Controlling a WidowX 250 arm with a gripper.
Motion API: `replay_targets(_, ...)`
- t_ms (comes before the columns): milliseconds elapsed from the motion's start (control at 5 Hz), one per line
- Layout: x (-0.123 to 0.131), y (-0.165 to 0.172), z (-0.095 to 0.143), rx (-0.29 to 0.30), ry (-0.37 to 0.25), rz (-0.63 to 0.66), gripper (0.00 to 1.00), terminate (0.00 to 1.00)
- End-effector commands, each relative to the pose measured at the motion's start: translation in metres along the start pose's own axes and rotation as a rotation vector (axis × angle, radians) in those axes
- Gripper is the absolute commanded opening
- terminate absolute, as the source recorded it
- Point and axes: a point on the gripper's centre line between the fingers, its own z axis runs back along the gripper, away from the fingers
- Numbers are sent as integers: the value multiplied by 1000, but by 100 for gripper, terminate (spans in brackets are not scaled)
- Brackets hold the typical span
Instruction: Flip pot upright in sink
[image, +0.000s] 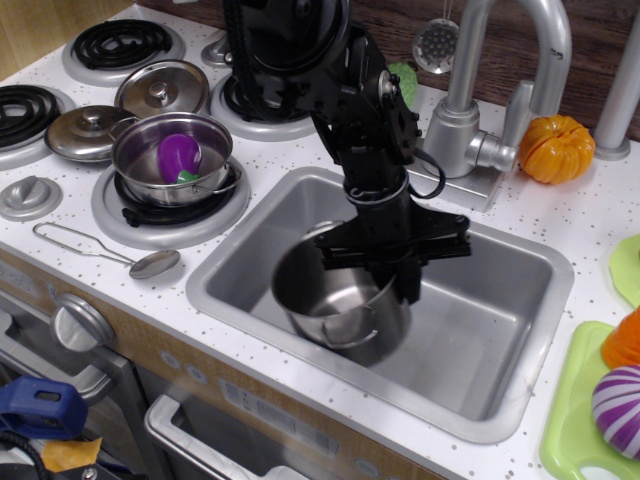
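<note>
The shiny steel pot (338, 305) is in the grey sink (490, 345), near its middle, with its open mouth facing up and slightly toward the left. It looks empty inside. My black gripper (392, 262) comes down from above and is shut on the pot's far right rim. The pot hangs at or just above the basin floor; I cannot tell whether it touches. The drain is hidden behind the pot.
A smaller pot with a purple eggplant (177, 158) stands on the burner left of the sink. Two lids (160, 88) lie behind it. A ladle (150, 263) lies on the counter front left. The faucet (478, 110) rises behind the sink, an orange pumpkin (555, 148) to its right.
</note>
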Motion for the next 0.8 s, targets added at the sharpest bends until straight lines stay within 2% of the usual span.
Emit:
replay_targets(0, 10, -12, 18, 41, -151, -128, 100, 0)
replay_targets(200, 9, -9, 14, 62, -222, -208, 100, 0)
replay_targets(600, 9, -9, 14, 62, -222, -208, 100, 0)
